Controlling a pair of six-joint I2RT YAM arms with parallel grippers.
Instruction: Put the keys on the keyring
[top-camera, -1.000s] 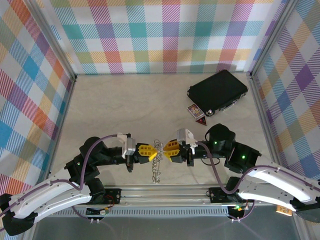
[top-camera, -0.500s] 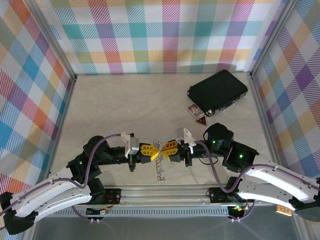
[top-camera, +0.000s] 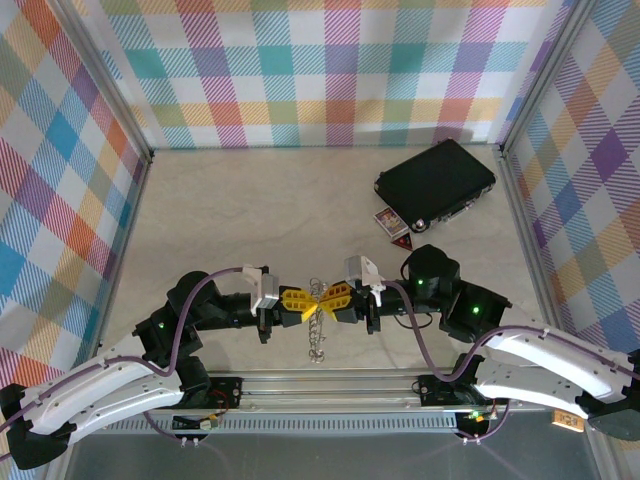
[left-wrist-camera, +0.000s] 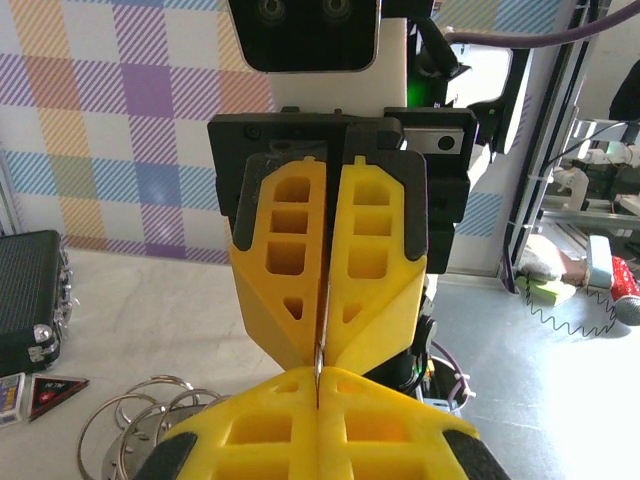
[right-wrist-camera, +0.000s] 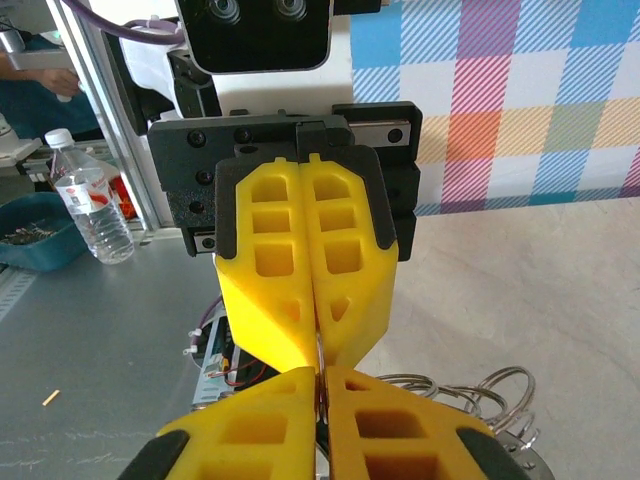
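Top external: my left gripper (top-camera: 311, 304) and right gripper (top-camera: 326, 300) meet tip to tip. Both are clamped on the upper end of the silvery metal link chain (top-camera: 316, 335), which dangles below them.

Left wrist: my yellow fingers (left-wrist-camera: 250, 440) press together on a thin metal edge, with the chain's loops at lower left.

Right wrist: same tight pinch, with the loops at lower right. Whether the key sits inside, I cannot tell.
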